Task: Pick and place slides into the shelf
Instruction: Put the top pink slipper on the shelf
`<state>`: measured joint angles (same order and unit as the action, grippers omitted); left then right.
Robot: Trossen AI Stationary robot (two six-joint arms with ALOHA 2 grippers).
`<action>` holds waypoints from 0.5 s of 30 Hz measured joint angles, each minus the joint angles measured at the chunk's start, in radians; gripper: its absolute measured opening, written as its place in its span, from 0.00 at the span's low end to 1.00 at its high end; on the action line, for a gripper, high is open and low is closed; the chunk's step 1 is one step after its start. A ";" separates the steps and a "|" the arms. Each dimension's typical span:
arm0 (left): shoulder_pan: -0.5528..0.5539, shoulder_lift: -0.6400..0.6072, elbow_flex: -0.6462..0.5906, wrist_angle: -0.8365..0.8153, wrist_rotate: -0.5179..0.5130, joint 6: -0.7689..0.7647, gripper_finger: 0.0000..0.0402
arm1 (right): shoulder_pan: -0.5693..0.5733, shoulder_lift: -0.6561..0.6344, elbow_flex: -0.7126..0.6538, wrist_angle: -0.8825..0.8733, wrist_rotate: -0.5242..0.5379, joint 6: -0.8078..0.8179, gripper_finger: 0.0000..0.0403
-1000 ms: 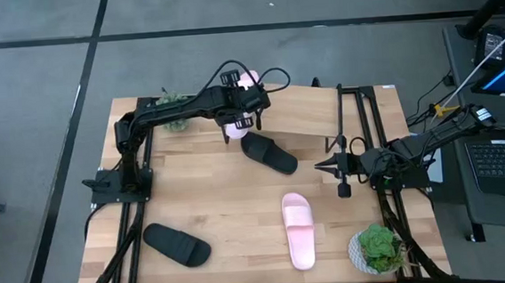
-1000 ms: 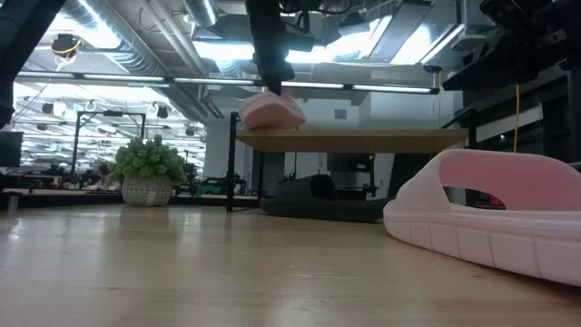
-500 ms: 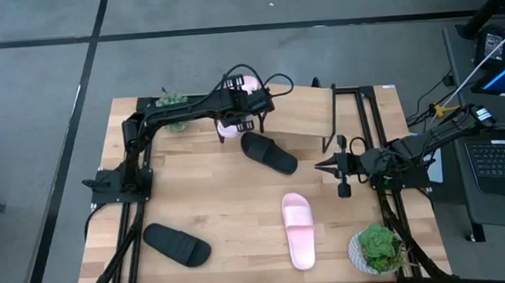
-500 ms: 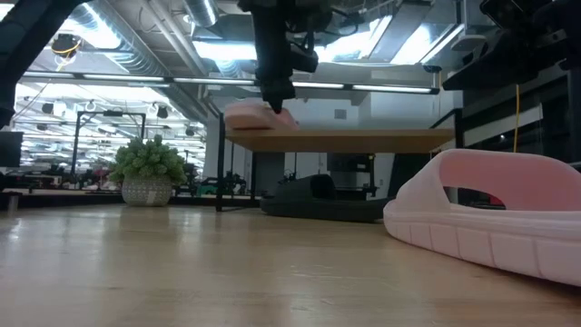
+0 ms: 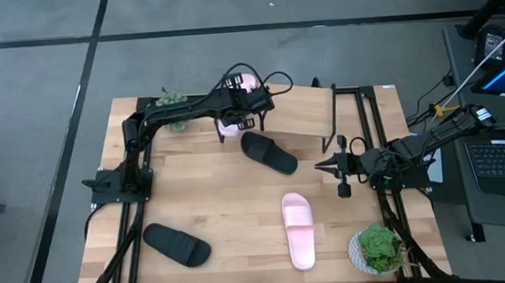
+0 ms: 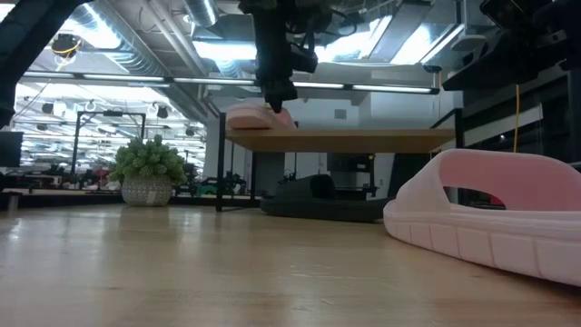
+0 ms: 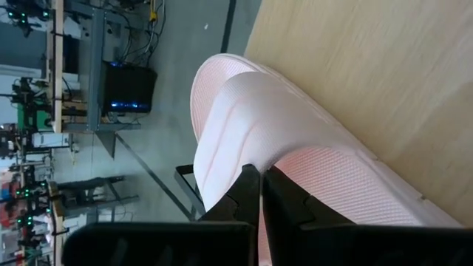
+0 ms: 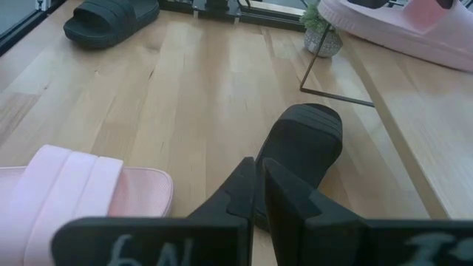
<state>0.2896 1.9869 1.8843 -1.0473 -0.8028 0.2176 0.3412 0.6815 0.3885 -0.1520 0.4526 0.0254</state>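
One pale pink slide (image 5: pixel 230 126) lies on the left end of the shelf (image 5: pixel 299 111), a low rack with a light plank top (image 6: pixel 363 139). My left gripper (image 5: pixel 243 114) is over it, shut on its strap. A black slide (image 5: pixel 268 152) rests sole-down on the table at the shelf's near edge. A second black slide (image 5: pixel 177 243) lies near left, and a second pink slide (image 5: pixel 299 230) near the middle. My right gripper (image 5: pixel 342 167) waits shut at the right, holding nothing. My left gripper pinches the edge of the pink slide's wide strap (image 7: pixel 253 151) between its two fingers. The fingers (image 6: pixel 277 95) slant down onto it from the table's left. The slide sits level, its sole (image 6: pixel 250 121) on the shelf's plank top (image 7: pixel 355 66).
A small potted plant (image 5: pixel 174 101) stands at the far left by the shelf, and a bigger one (image 5: pixel 377 247) at the near right corner. The shelf's thin black legs (image 5: pixel 334 118) stand near my right gripper. Bare tabletop (image 5: pixel 212 193) lies in the middle.
My left gripper has come down and a little toward the table's left with the pink slide, which now rests on the shelf's top. The shelf itself has shifted slightly toward the left. For the last half second nothing has moved.
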 joint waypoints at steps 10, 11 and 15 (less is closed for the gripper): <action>0.001 0.000 0.000 0.008 0.000 -0.001 0.00 | 0.000 0.000 0.000 0.000 0.000 0.000 0.07; 0.001 0.000 0.000 0.009 0.000 -0.001 0.00 | 0.000 0.000 0.000 0.000 0.000 0.000 0.07; 0.004 0.000 0.000 0.009 0.000 -0.001 0.00 | 0.000 0.000 0.000 0.000 0.000 0.000 0.07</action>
<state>0.2934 1.9869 1.8843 -1.0382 -0.8028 0.2165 0.3415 0.6815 0.3885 -0.1520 0.4526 0.0252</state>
